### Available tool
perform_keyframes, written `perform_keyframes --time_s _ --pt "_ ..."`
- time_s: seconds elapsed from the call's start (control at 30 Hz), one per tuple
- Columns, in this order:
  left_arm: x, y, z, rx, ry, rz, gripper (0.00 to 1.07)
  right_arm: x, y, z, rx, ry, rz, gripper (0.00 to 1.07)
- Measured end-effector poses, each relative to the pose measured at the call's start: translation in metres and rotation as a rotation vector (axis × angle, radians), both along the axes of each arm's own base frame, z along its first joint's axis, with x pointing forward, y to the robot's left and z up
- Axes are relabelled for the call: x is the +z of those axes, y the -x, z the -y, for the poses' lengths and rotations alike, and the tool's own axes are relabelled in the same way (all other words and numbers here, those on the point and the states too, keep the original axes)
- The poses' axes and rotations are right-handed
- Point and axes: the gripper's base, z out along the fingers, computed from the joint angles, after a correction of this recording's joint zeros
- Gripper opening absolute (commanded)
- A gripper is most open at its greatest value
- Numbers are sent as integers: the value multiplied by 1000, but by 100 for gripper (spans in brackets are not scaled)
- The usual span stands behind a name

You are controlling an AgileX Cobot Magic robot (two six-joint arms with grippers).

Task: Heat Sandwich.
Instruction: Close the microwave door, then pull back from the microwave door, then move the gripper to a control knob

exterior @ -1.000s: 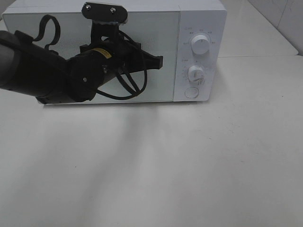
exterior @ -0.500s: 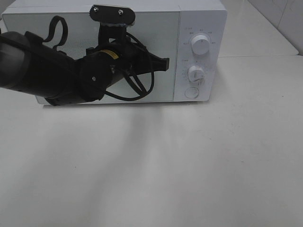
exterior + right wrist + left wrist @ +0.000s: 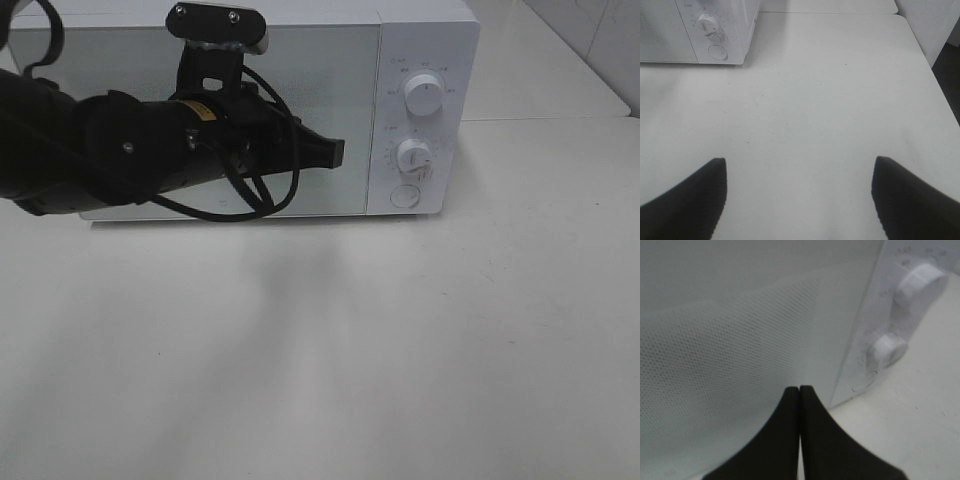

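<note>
The left gripper (image 3: 338, 152) is hanging in front of the microwave (image 3: 450, 30), its jaws pressed together into one black point. It is pointing toward 3 o'clock, at the control panel. Over the last second it pushed a little toward the panel, then drew back and sank, and the left arm (image 3: 120, 155) has flattened out across the door (image 3: 330, 70). The door has stayed shut throughout.

I cannot see the sandwich anywhere, neither on the desk (image 3: 400, 350) nor through the door's dotted screen. My guess is that it is already inside. If so, loading is finished and setting the heat is what remains, probably with the upper dial (image 3: 424, 96) or lower dial (image 3: 413, 155), which sit at 12 o'clock from the round button (image 3: 404, 195).

The right gripper (image 3: 800, 162) is waiting with its jaws wide apart over bare desk, holding nothing.

Tiny markings ring both dials and there is a yellow label (image 3: 208, 110) on the arm, but all are too small to read. No brand name is showing.
</note>
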Motion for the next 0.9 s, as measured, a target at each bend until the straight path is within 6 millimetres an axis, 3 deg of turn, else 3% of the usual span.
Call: perform_keyframes --time_s 0.17,0.27,0.3,0.4,0.43,0.47,0.5,0.6,0.9 --pt "8 16 -4 -123 -77 -121 0 0 0 0 0 0 0 76" --pt "6 22 -17 -169 -135 -274 14 0 0 0 0 0 0 76" --pt "6 22 -17 -169 -135 -274 14 0 0 0 0 0 0 76" --pt "2 23 -41 -180 -184 -468 66 0 0 0 0 0 0 76" --pt "2 23 -52 -170 -187 -544 78 0 0 0 0 0 0 76" --pt "2 23 -52 -170 -187 -544 78 0 0 0 0 0 0 76" --pt "3 22 -58 -162 -187 -576 99 0 0 0 0 0 0 76" --pt "4 27 -77 -161 -199 -720 100 0 0 0 0 -1 0 76" --pt "15 37 -108 -165 -218 -908 100 0 0 0 0 -1 0 76"
